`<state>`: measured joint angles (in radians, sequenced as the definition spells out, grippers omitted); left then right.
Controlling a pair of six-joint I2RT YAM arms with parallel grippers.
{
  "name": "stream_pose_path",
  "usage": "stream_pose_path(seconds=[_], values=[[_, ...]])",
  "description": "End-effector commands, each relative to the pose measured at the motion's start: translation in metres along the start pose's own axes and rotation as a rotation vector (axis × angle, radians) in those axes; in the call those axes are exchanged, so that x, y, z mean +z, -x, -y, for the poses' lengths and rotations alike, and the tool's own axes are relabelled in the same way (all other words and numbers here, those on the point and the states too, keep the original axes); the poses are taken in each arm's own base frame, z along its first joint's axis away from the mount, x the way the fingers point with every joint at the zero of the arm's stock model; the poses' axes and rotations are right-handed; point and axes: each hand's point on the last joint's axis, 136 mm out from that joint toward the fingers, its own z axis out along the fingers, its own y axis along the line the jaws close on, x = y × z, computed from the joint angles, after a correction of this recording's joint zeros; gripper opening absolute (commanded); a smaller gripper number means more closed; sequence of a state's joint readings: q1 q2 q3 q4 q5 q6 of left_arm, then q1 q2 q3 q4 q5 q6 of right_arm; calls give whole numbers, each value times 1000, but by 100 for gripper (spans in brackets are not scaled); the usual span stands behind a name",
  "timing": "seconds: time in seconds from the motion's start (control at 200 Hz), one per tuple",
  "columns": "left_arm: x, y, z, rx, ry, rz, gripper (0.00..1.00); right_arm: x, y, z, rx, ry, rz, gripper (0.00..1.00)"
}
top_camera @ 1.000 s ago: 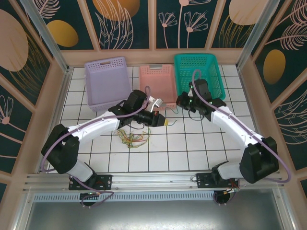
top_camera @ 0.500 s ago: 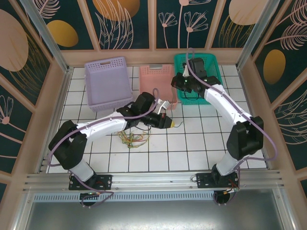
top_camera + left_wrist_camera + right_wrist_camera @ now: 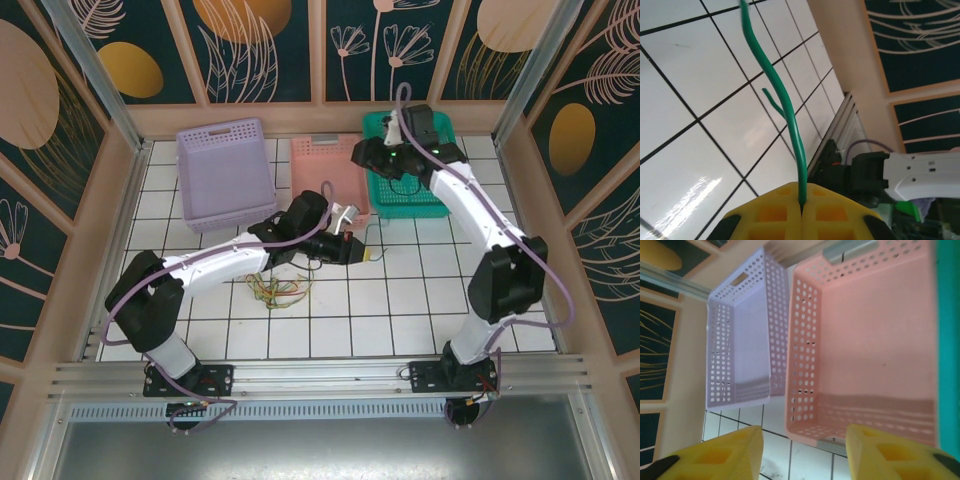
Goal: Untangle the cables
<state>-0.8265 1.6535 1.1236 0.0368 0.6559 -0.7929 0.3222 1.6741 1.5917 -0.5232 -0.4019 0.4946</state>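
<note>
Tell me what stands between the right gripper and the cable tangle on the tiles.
The left arm lies across the path from the right gripper to the tangle, the left gripper shut on a green cable.

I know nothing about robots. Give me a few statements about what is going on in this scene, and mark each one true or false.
1. The left gripper is shut on a thin green cable. True.
2. The right gripper is clamped on a cable. False: its jaws stand open with nothing between them.
3. The pink perforated plastic basket holds cables. False: its floor looks bare.
4. A tangle of thin cables lies on the white tiled table. True.
</note>
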Motion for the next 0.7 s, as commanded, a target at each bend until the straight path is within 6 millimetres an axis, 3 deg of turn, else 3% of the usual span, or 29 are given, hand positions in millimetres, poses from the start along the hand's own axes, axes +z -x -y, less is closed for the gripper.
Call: stream_pose_path(seconds=[0.0,0.125,0.195,0.305,0.38,0.5,0.691], values=[[-25,36,29,-30,-101,127,0,-59,11,1,5,-12,133,52],[-33,56,32,-42,-108,183,0,-99,-8,34,171,-106,214,55],[-37,65,36,-43,-114,208,0,-117,-28,40,297,-81,237,49],[-37,74,39,-39,-125,228,0,-99,-83,39,535,35,146,45],[-36,78,42,-37,-139,236,0,-85,-104,31,628,82,108,46],[-35,82,45,-34,-159,246,0,-69,-113,27,722,104,81,48],[-33,84,48,-26,-174,243,0,-55,-109,28,819,159,82,43]])
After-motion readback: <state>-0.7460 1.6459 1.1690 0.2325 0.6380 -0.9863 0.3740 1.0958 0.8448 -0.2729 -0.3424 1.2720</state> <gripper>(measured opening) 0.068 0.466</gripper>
